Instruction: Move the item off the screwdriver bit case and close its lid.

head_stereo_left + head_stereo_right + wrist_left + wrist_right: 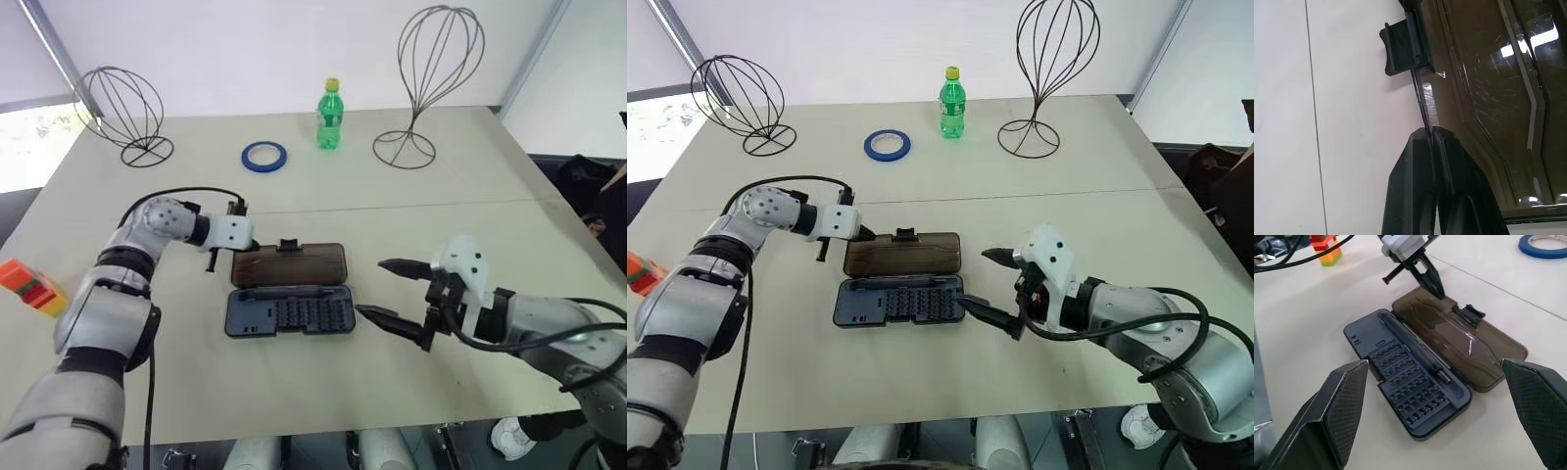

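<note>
Pale table [323,392]: case [290,313] open, long axis nine-to-three. Left gripper [1431,132], pressed together, touches the lid [294,264] at its ten-o'clock corner; right gripper [369,288] spread at three.

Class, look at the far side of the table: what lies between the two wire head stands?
A blue tape roll and a green bottle stand between the left stand and the right stand, as both eye views show.
</note>
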You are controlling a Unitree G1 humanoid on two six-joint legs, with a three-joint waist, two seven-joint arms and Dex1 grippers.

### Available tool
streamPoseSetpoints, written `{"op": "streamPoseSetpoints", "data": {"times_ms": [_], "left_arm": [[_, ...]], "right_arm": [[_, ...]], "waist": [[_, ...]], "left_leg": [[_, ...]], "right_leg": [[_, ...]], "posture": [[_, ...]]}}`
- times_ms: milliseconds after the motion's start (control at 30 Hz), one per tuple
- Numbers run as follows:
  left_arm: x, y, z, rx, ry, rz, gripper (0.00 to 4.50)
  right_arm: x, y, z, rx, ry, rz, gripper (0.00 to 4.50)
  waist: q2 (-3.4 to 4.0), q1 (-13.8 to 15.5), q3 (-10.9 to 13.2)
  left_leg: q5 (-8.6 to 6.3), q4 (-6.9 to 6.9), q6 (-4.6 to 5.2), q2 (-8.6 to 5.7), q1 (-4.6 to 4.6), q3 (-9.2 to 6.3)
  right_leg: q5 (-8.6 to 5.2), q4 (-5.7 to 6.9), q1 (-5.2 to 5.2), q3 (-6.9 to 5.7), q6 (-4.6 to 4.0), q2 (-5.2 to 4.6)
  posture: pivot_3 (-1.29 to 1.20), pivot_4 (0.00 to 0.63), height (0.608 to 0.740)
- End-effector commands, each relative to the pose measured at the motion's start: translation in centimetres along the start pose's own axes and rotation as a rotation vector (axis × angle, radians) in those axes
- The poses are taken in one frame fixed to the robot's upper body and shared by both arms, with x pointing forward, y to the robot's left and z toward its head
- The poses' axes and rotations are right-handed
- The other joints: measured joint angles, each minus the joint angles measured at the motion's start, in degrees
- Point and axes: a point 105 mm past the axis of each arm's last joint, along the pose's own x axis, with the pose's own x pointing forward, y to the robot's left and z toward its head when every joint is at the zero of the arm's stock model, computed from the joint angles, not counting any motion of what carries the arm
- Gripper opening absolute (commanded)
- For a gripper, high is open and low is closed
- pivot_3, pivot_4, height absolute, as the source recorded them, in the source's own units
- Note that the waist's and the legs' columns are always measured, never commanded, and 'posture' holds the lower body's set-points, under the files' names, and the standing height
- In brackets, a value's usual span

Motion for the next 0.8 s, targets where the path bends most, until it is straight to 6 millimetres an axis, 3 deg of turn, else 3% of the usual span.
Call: {"op": "streamPoseSetpoints", "data": {"times_ms": [33, 200, 267, 433, 533, 600, 700, 800], "left_arm": [[-0.1, 0.0, -0.4, -0.034, 0.007, 0.022, 0.92], [-0.3, 1.0, 0.0, -0.076, -0.036, 0.098, 3.45], [-0.9, 2.1, 0.4, -0.166, -0.096, 0.159, 4.47], [-4.5, 5.2, 1.4, -0.512, -0.344, 0.251, 4.47], [-7.7, 5.0, 1.6, -0.64, -0.464, 0.237, 4.47], [-8.9, 2.7, 1.9, -0.666, -0.486, 0.227, 4.47], [-9.1, -1.6, 3.1, -0.721, -0.481, 0.231, 4.47], [-8.7, -5.2, 4.5, -0.762, -0.456, 0.233, 3.04]], "right_arm": [[0.0, -0.1, 0.8, -0.04, -0.029, -0.006, 4.5], [0.1, -0.3, 0.7, -0.04, -0.027, -0.003, 4.5], [0.1, -0.3, 0.6, -0.039, -0.026, -0.001, 4.5], [0.0, -0.8, 0.3, -0.02, -0.031, 0.0, 4.5], [0.2, -1.5, 0.3, 0.016, -0.066, -0.003, 4.5], [0.4, -2.8, 0.5, 0.022, -0.089, -0.042, 4.5], [0.9, -4.8, 1.0, 0.004, -0.114, -0.112, 4.5], [1.5, -6.5, 1.4, -0.019, -0.123, -0.161, 4.5]], "waist": [[0.0, 0.0, 0.0], [-0.02, 0.1, 0.0], [-0.02, 0.1, 0.0], [-0.14, -0.2, 0.1], [-0.15, -0.6, 0.1], [0.0, -1.6, 0.0], [0.21, -2.1, 0.0], [0.05, -1.1, 0.0]], "left_leg": [[0.0, 0.01, 0.0, 0.0, -0.01, 0.0], [0.0, 0.02, 0.0, -0.01, 0.0, 0.0], [0.0, 0.02, 0.0, -0.01, -0.01, -0.01], [0.0, 0.05, 0.0, -0.01, -0.03, -0.02], [0.0, 0.05, 0.0, 0.04, -0.02, -0.02], [0.0, 0.04, 0.0, 0.16, 0.0, 0.02], [-0.02, -0.06, 0.0, 0.23, 0.07, 0.15], [0.0, -0.04, -0.06, 0.29, -0.04, 0.23]], "right_leg": [[0.0, 0.0, 0.0, 0.0, 0.0, 0.0], [0.0, 0.01, 0.01, 0.0, 0.0, -0.01], [0.0, 0.01, 0.01, 0.0, 0.0, -0.01], [0.0, 0.03, 0.0, -0.03, 0.0, 0.01], [0.0, 0.03, -0.01, -0.03, 0.0, 0.08], [0.0, 0.04, -0.02, 0.02, -0.01, 0.15], [0.0, 0.05, -0.07, 0.25, -0.03, 0.14], [0.02, 0.09, -0.26, 0.37, -0.06, 0.15]], "posture": [[0.0, 0.15, 0.74], [0.0, 0.15, 0.74], [0.0, 0.15, 0.74], [0.0, 0.15, 0.74], [0.0, 0.15, 0.74], [0.0, 0.15, 0.74], [0.0, 0.15, 0.74], [0.0, 0.15, 0.74]]}}
